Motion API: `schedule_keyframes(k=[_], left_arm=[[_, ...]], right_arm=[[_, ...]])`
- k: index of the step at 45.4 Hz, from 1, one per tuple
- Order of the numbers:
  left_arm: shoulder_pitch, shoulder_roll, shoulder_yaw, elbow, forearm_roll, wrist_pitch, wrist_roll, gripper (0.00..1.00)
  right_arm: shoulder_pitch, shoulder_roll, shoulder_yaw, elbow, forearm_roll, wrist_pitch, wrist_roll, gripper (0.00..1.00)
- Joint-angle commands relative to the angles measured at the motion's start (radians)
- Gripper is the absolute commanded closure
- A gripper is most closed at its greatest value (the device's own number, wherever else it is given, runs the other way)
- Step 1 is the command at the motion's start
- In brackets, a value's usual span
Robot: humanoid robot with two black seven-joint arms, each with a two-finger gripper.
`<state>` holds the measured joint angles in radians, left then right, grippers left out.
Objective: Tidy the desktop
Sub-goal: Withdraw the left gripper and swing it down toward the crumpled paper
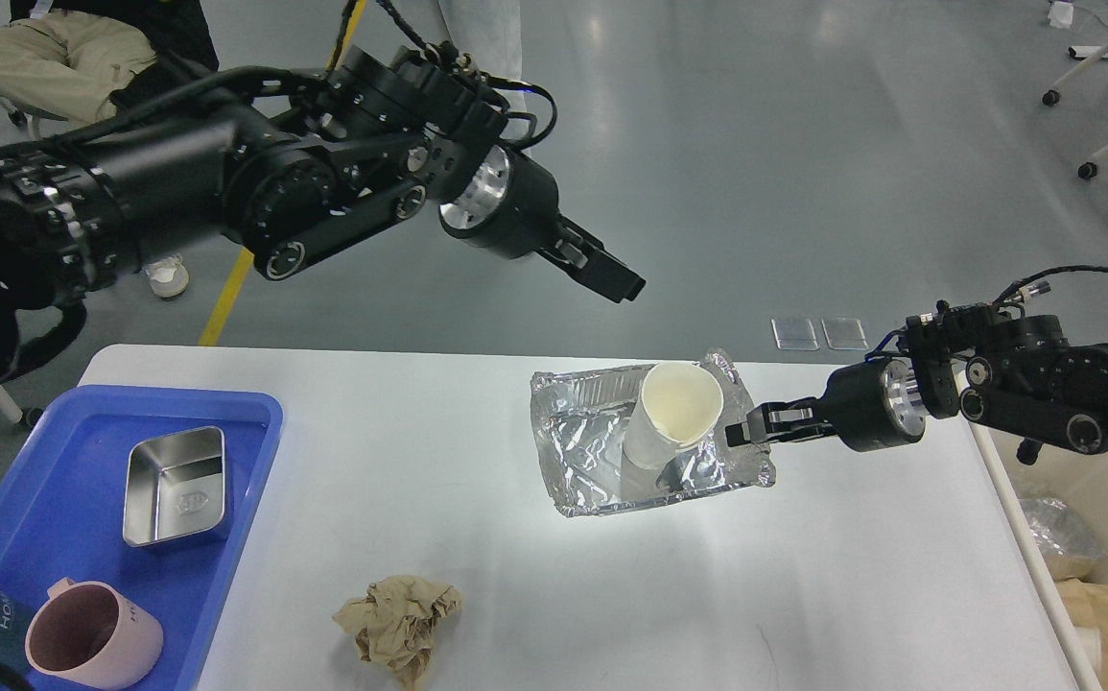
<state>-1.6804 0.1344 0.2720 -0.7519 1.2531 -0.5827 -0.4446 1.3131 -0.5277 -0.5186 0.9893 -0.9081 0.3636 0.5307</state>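
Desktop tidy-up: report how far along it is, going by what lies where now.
Done: the paper cup stands in the foil container; the steel dish and pink mug sit in the blue tray. In hand: the right claw holds the container's right edge; the left claw hangs above the scene, holding nothing. Left: the crumpled brown paper remains on the desktop, and the container itself is held above it.

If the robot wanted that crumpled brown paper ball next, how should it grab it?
Probably from straight above, fingers closing across the middle of the paper ball. It lies loose on the desktop with open space all round, and its soft lumpy shape offers no handle or rim.
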Motion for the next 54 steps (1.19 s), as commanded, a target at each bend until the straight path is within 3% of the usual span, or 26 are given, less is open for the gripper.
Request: schedule_keyframes(k=[1,15,23,31,32,35,38,42,45,54], left_arm=[[0.011,0.100,0.058,-0.021,0.032,0.033,-0.002,0.11],[0.122,0.246,0.202,-0.020,0.071,0.286,-0.002,0.11],[0.246,0.373,0.148,-0.021,0.048,0.357,-0.029,0.13],[0.395,0.484,-0.091,-0.061,-0.050,0.353,-0.097,0.14],[0.448,0.538,-0.209,-0.078,-0.107,0.345,-0.129,0.15],[0.531,0.586,-0.396,-0.081,-0.274,0.325,-0.146,0.17],[0.654,0.584,-0.606,-0.070,-0.435,0.247,-0.134,0.16],[0.764,0.576,-0.796,-0.069,-0.454,0.178,-0.099,0.14],[0.780,0.585,-0.824,-0.067,-0.448,0.181,-0.065,0.12],[0.795,0.640,-0.876,-0.064,-0.521,0.254,-0.052,0.16]], right_arm=[[-0.003,0.002,0.000,0.000,0.000,0.000,0.000,1.00],[-0.008,-0.005,0.000,0.000,0.000,-0.002,0.000,1.00],[-0.012,0.000,0.009,0.000,0.001,-0.003,0.000,1.00],[-0.012,0.006,0.009,-0.001,0.001,-0.003,0.000,1.00],[-0.011,0.015,0.009,-0.004,0.003,-0.003,0.000,1.00],[-0.011,0.024,0.009,-0.004,0.003,-0.003,0.000,1.00],[-0.011,0.026,0.006,-0.004,0.003,-0.005,-0.002,1.00],[-0.011,0.028,0.002,-0.004,0.003,-0.006,-0.001,1.00],[-0.011,0.026,0.000,-0.003,0.003,-0.005,0.000,1.00],[-0.005,0.026,0.000,-0.003,0.009,-0.005,-0.002,1.00]])
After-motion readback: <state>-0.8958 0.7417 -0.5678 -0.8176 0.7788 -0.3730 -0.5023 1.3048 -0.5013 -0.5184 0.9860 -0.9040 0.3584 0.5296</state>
